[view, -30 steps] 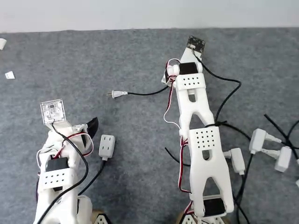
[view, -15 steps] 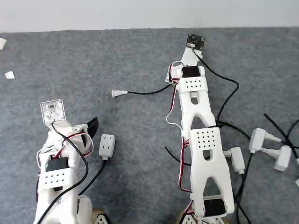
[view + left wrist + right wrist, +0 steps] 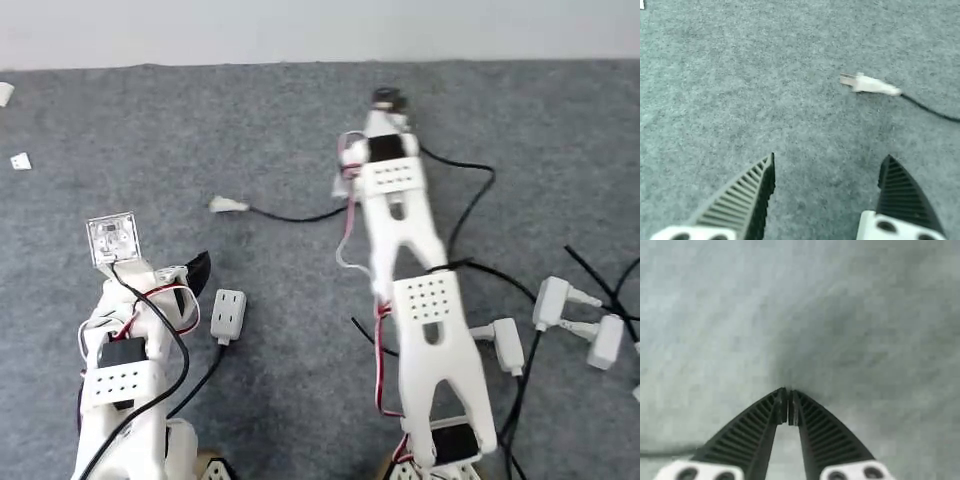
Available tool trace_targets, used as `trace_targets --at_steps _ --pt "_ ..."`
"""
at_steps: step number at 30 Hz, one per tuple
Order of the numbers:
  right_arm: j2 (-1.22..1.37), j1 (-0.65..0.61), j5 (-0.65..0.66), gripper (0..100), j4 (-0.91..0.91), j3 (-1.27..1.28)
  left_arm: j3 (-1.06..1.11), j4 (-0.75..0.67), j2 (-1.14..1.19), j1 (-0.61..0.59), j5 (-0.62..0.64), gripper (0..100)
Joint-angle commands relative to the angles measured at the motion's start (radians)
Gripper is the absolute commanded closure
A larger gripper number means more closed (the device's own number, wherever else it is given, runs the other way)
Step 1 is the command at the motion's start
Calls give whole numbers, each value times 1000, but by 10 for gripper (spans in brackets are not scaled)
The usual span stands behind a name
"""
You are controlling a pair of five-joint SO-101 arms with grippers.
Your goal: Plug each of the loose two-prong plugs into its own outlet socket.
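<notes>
The loose plug [image 3: 228, 205] lies flat on the grey tabletop [image 3: 150, 120], at abt 10 o'clock from the middle of the high view. Its black cord [image 3: 300, 215] runs toward 3 o'clock, up to the right arm [image 3: 420, 300]. The outlet socket [image 3: 229, 312] lies at 6 o'clock from the plug, well apart from it and just beside the left arm [image 3: 130, 360].

Risks, as I judge them:
- The cord passes very near the right arm, so if this arm catches it, the plug can be dragged away.
- The socket is loose and light, so a push w/ the prongs can slide it instead of entering.
- A grip on the cord end, not on the body, lets the plug swivel.

Pose: the left arm is folded back. The left claw [image 3: 830, 160] is spread wide apart and empty, low over the tabletop, w/ the plug near ahead but not touched. The right arm is stretched long toward 12 o'clock. The right claw [image 3: 788, 392] is pressed together, nothing visible between, tip close to the tabletop.
</notes>
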Motion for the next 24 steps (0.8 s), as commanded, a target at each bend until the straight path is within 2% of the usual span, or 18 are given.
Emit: trace_targets --at_steps 1,5,13,17,22,24 --pt "-107 -104 9 990 97 -17 -15 -25 -23 -3 -8 687" --pt "-91 -116 5 990 180 -21 -15 -25 -23 -5 -8 687" --pt "-133 64 -41 991 246 -14 -15 -25 -23 -5 -8 687" --pt "-160 108 -44 991 248 -12 -15 -25 -23 -5 -8 687" --pt "-176 -27 -54 986 243 -18 -15 -28 -23 -6 -8 687" --pt "-166 -79 -104 978 229 -15 -15 -28 -23 -6 -8 687"
